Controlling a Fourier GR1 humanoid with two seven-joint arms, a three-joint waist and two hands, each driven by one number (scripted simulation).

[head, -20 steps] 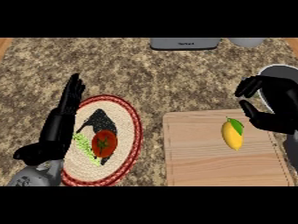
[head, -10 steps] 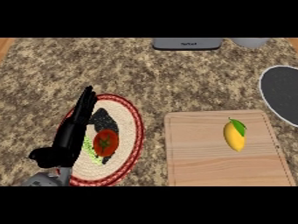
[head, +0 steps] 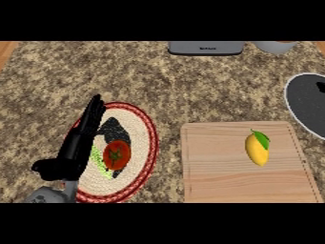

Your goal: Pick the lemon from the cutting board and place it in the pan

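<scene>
Lemon (head: 258, 148) lies on cutting board (head: 246, 164) — ungrasped, pan (head: 318, 106) near. Left hand (head: 77, 143) rests fingers straight over plate (head: 140, 143); right hand state unclear. Risk: lemon rolls at contact.

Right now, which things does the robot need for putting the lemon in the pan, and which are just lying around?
Needed for the job:
lemon
cutting board
pan

Just lying around:
woven plate
tomato
left robot hand, resting open over the plate
grey appliance at the back edge
</scene>
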